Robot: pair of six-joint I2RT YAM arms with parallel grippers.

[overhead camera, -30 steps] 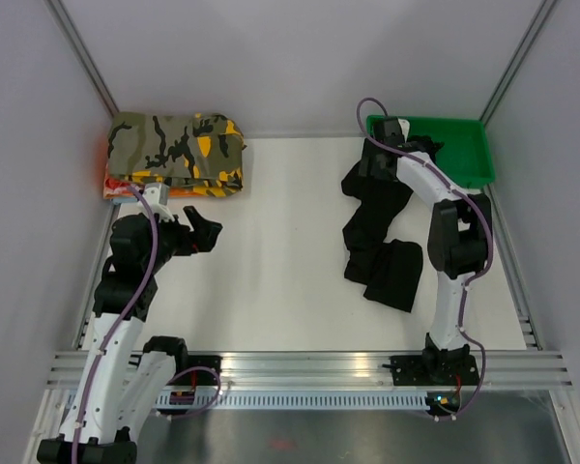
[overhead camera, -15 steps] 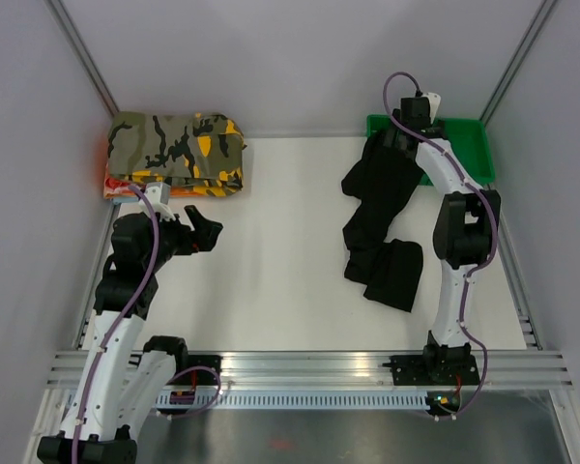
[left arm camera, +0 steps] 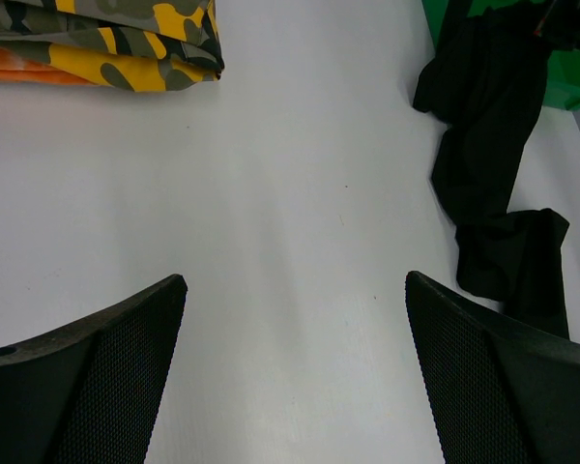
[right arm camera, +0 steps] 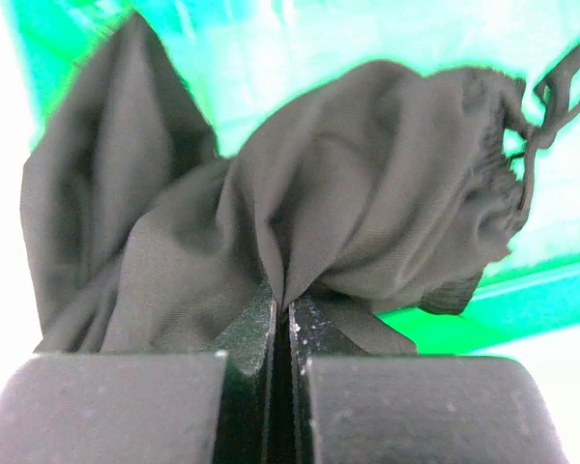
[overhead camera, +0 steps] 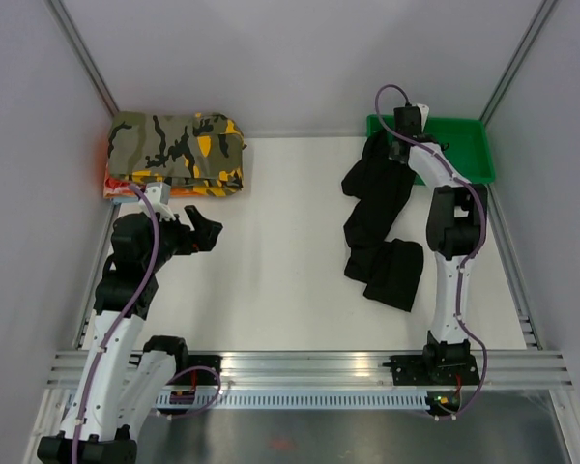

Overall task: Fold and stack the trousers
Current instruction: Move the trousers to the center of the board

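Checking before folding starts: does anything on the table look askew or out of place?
The trousers lie crumpled and twisted, the cloth below their waistband pinched in the shut right gripper over the green bin, the other end doubled over. The camouflage garment looks neatly folded.

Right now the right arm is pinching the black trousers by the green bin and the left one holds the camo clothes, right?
No. The left gripper is open and holds nothing; the left wrist view shows the camo clothes lying apart from it. The right gripper does pinch the black trousers by the green bin.
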